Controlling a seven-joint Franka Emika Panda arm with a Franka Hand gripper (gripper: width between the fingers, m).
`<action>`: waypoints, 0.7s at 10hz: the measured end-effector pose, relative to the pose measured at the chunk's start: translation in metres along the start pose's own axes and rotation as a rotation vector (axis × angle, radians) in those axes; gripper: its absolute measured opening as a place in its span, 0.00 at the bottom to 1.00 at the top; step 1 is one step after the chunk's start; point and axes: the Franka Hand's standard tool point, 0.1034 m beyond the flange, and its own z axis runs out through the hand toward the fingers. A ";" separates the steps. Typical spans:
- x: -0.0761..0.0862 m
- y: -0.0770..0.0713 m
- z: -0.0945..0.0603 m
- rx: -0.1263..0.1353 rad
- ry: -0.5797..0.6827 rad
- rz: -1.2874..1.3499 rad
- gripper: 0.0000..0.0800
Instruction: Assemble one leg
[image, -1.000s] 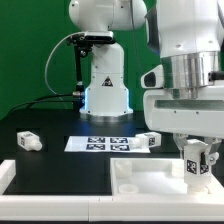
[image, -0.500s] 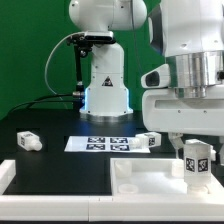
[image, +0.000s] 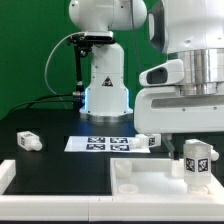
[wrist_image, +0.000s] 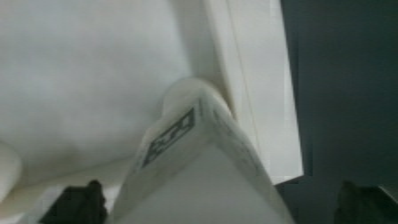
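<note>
Leg, looks: I saw the leg (image: 196, 158) as a small white oblong peg standing upright, with a black-and-white square tag on the face turned to the exterior camera. From the wrist camera it ran lengthwise away from the lens (wrist_image: 196, 150), with a second tag stretched thin along one face.
Leg, place: it stood on the white panel (image: 135, 182), close to the panel's raised rim (wrist_image: 240, 60) and under the arm (image: 190, 70).
Fingers: I saw only two dark tips of the fingers (wrist_image: 80, 203) at the wrist picture's edge, one on either side of the leg. They stood open, clear of it.
Other pegs: three like pegs lay on the black counter (image: 60, 165) beyond the panel. One (image: 146, 141) lay at the end of the marker board (image: 100, 144). Another lay well apart from the panel, and the third lay partly behind the standing leg.
Hidden: the leg covered most of one finger in the exterior view, and the arm's housing was cut off by the frame.
Unclear: the wrist picture was too soft to read the tag's pattern.
</note>
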 end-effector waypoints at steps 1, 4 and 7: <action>0.001 0.000 -0.001 -0.019 0.014 -0.208 0.81; 0.000 0.006 0.002 -0.036 0.073 -0.495 0.81; 0.000 0.005 0.003 -0.030 0.072 -0.415 0.58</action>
